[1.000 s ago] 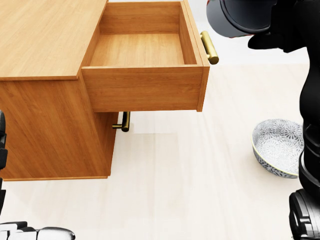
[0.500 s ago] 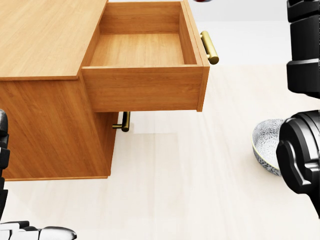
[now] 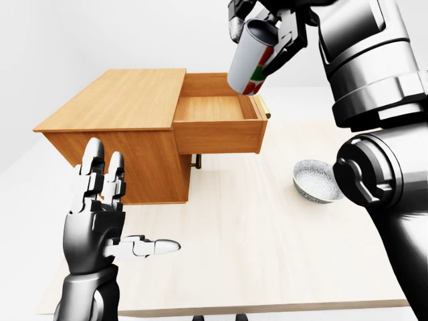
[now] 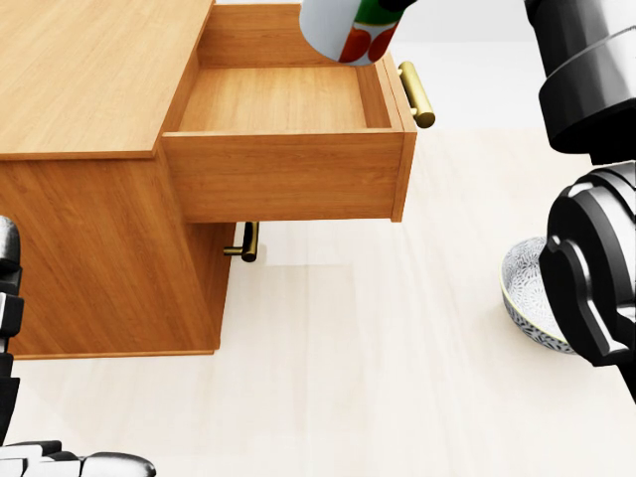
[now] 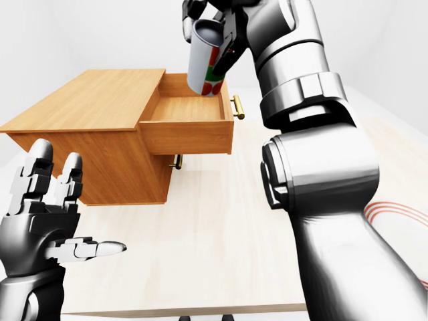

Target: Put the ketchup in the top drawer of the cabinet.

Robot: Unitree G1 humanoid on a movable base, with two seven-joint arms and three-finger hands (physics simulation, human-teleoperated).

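Ketchup (image 3: 249, 59), a pale cylindrical bottle with a red and green label, was clasped in the fingers of the right hand (image 3: 271, 27) and held tilted in the air, not touching the wood. In the left-eye view it hung over the right-hand end of the top drawer (image 3: 217, 124), near the brass handle (image 4: 416, 94). That drawer stood pulled fully out of the wooden cabinet (image 3: 117, 127), its interior bare. A second brass handle (image 4: 246, 241) showed beneath it. Left hand (image 3: 100, 214) was raised at lower left of the left-eye view, fingers spread and holding nothing. A patterned bowl (image 3: 316, 181) sat on the pale bench (image 3: 247, 247), well apart from the cabinet, at right.
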